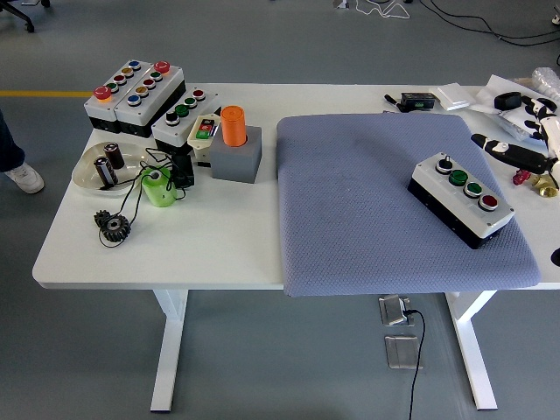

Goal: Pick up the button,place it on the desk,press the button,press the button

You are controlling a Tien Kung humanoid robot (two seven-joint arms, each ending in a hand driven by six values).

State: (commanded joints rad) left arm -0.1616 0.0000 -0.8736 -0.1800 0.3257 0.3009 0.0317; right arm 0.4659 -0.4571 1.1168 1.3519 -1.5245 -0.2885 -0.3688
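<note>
button box [461, 199] on mat [367, 210] | mat on table [175, 254], right

White table [227, 245] carries grey mat [367, 219], button boxes [136, 92], bowl [87, 175].

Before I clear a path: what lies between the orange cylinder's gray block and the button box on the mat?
In the head view, only bare gray mat separates the gray block from the button box; nothing stands there.

The right hand [525, 157] is cut off by the right edge; a person's shoe [24, 178] shows at the left edge.
</note>
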